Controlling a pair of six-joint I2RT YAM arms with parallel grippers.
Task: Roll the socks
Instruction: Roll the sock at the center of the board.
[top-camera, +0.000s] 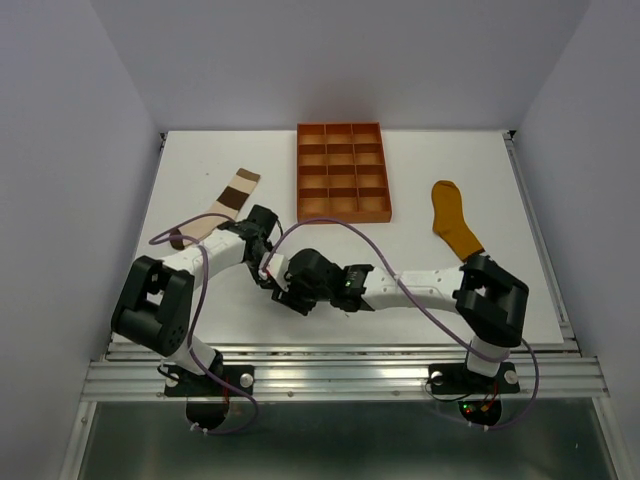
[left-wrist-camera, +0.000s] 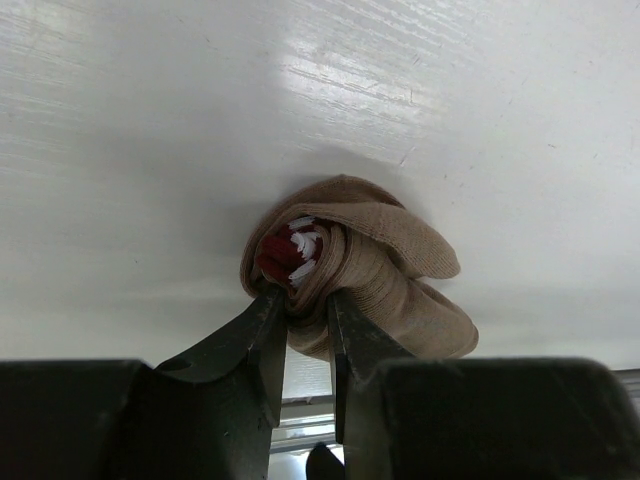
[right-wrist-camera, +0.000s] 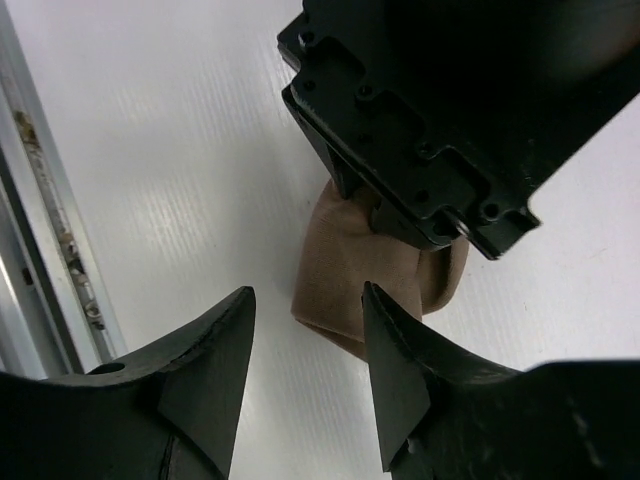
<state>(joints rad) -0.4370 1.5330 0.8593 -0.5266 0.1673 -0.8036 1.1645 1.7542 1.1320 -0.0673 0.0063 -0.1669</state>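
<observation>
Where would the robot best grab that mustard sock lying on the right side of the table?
Probably at the far end of the mustard sock, coming straight down from above and pinching across its narrow width. It lies flat on the table, and its near end runs up against the right arm's elbow.

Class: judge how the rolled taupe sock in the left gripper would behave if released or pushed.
Probably soft and light: the taupe sock bulges where the left gripper pinches it. Its loose folds suggest it may unroll if released. Lumpy, so unlikely to roll.
</observation>
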